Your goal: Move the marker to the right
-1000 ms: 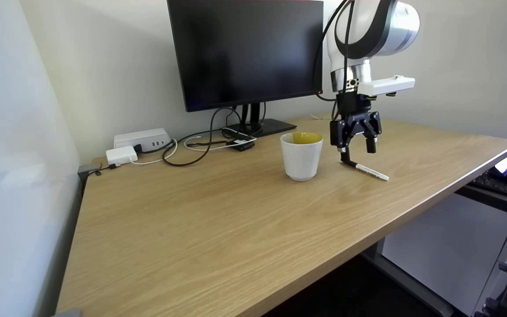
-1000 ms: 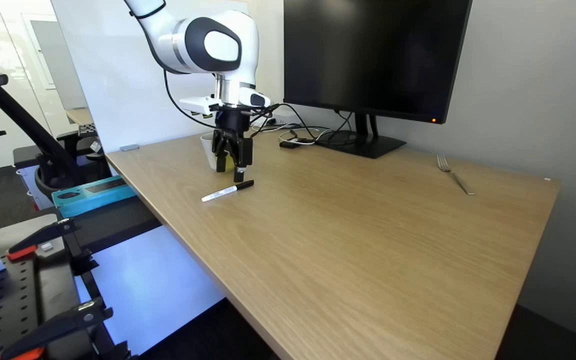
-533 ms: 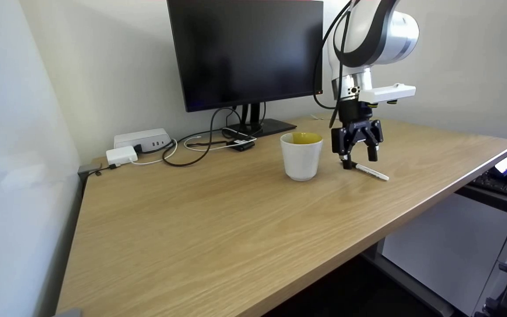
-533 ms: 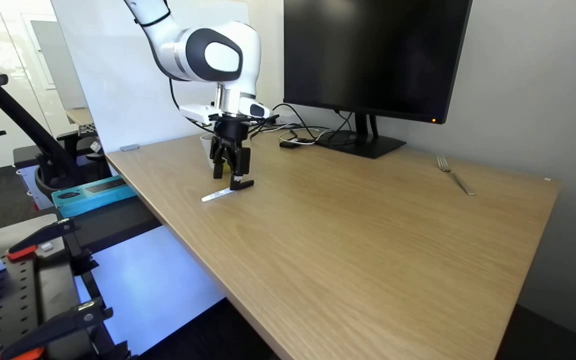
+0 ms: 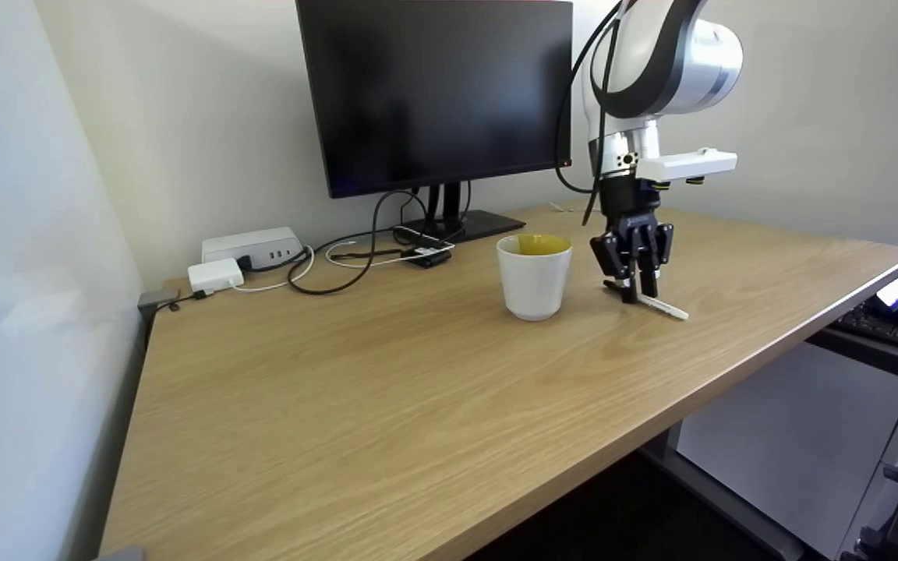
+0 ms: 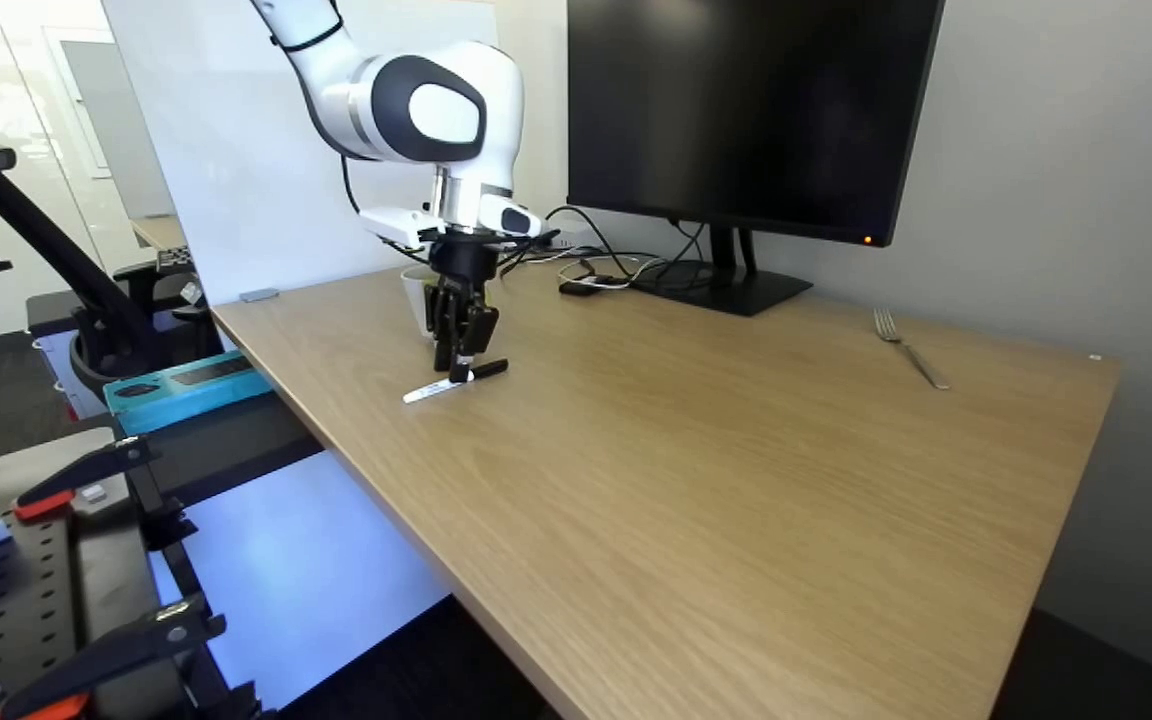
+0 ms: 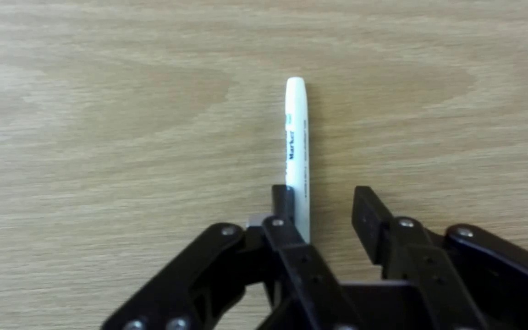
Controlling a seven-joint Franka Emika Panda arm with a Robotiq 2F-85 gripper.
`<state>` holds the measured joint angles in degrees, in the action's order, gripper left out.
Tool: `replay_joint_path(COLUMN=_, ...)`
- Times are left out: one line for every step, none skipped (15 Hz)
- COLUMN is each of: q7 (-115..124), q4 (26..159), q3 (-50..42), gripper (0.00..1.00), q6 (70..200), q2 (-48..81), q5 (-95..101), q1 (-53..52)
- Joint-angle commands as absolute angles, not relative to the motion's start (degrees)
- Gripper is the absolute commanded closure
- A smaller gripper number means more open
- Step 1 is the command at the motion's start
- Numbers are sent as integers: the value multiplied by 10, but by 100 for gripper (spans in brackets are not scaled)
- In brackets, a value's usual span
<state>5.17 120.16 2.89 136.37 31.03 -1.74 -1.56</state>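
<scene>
jaws low, part-spread, gripping nothing. beneath them the bench (image 5: 355, 405), light wood. white cup (image 5: 535, 284) near, not touching. marker (image 7: 297, 137) lies flat on the bench between the jaws; one jaw seems against its pale body, the other stands off. best handling, my judgement: centre first, squeeze evenly, then lift straight before going right, keeping off the cup.

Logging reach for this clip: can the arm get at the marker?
Likely yes: the gripper is open, the marker lies between its fingers, and the white cup stands clear of both.
</scene>
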Motion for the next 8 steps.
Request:
replay_joint_path(q7=29, q4=1200, q3=32, gripper=89, q6=1364, q2=310, q5=-36, q1=-7)
replay_joint_path(q7=27, q4=1201, q3=32, gripper=94, q6=1366, q2=308, q5=-37, q1=-6)
replay_joint_path(q7=25, q4=1202, q3=32, gripper=100, q6=1366, q2=307, q5=-38, q1=-5)
replay_joint_path(q7=24, q4=1203, q3=32, gripper=100, q6=1367, q2=306, q5=-39, q1=-3)
replay_joint_path(q7=23, q4=1203, q3=31, gripper=98, q6=1367, q2=304, q5=-39, q1=-2)
replay_joint_path(q7=22, q4=1203, q3=31, gripper=97, q6=1367, q2=303, q5=-39, q1=-1)
replay_joint_path(q7=21, q4=1205, q3=30, gripper=97, q6=1368, q2=301, q5=-39, q1=0)
replay_joint_path(q7=22, q4=1206, q3=30, gripper=97, q6=1367, q2=298, q5=-38, q1=0)
